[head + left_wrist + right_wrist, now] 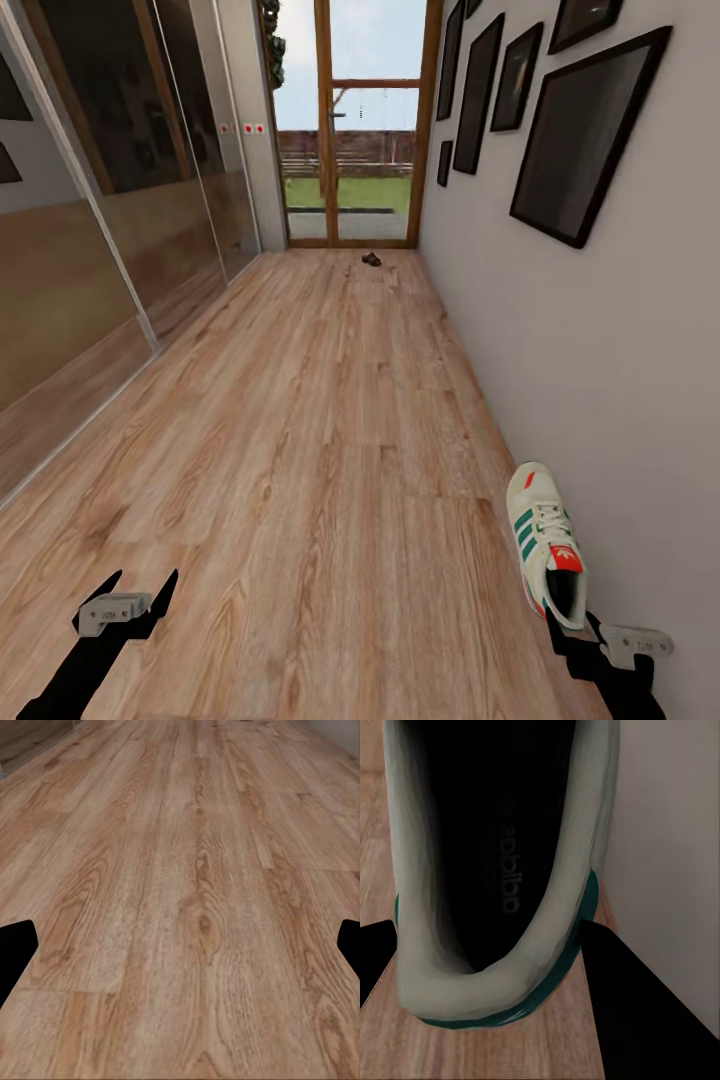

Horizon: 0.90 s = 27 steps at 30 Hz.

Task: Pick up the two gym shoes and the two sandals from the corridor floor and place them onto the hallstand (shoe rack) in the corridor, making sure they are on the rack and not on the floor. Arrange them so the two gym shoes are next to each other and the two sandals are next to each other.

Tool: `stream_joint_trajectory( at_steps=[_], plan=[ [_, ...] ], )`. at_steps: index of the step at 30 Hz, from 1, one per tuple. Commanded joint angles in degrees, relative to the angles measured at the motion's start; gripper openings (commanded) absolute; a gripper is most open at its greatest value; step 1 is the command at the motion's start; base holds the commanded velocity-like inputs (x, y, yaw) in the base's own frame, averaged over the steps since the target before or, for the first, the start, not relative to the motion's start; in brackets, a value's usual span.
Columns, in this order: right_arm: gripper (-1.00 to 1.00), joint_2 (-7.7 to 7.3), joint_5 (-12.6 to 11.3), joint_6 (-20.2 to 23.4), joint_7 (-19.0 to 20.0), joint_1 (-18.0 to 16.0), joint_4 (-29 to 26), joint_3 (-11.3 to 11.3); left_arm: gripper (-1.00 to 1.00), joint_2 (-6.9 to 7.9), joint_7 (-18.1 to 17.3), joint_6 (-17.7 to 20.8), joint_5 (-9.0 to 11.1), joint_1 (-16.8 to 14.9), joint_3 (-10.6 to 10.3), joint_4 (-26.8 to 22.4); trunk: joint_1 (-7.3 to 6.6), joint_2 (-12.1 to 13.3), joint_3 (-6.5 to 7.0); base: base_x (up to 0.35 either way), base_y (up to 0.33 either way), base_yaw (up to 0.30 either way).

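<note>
- Gym shoe (545, 545): lower right of frame, held off corridor floor (330, 450), beside wall (600, 350).
- Right gripper (577, 628): closed on heel, holding shoe.
- Left gripper (138, 598): wide, empty.
- Risk: held shoe bumping against wall.

Even, bright daylight fills the corridor, strongest at the glazed door (350, 130) at the far end, and the floor (320, 420) carries almost no cast shadows. The mirrored wall panels (100, 200) give soft reflections without glare. The close gym shoe (502, 870) is blurred, its dark interior unlit, and the fingers (652, 1020) render pure black.
</note>
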Motion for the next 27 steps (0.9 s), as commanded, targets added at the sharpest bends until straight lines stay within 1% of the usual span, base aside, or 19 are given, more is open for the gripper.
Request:
stream_joint_trajectory(
  at_steps=[1,8,11,27],
  plan=[
    [-1.0,0.0,-0.11,0.01,-0.04,0.0,-0.01,0.0,1.0,0.0,0.0,0.0,0.0,0.0,0.0,0.0,0.0,0.0,0.0,0.328,0.0,0.0],
    [-1.0,0.01,0.2,0.09,-0.26,0.05,0.08,2.06,1.0,-0.01,0.03,0.01,-0.03,0.0,-0.07,-0.01,0.0,0.0,0.0,0.329,0.0,0.0],
    [-1.0,0.01,0.25,0.09,-0.3,0.06,0.09,2.51,1.0,0.02,0.03,0.01,-0.03,0.0,-0.08,-0.01,0.0,0.0,0.0,0.329,0.0,0.0],
    [-1.0,0.0,0.33,0.03,-0.48,0.07,0.17,3.24,1.0,0.07,0.03,0.01,-0.04,0.0,-0.06,0.14,0.0,0.0,0.0,0.329,0.0,0.0]
  ],
)
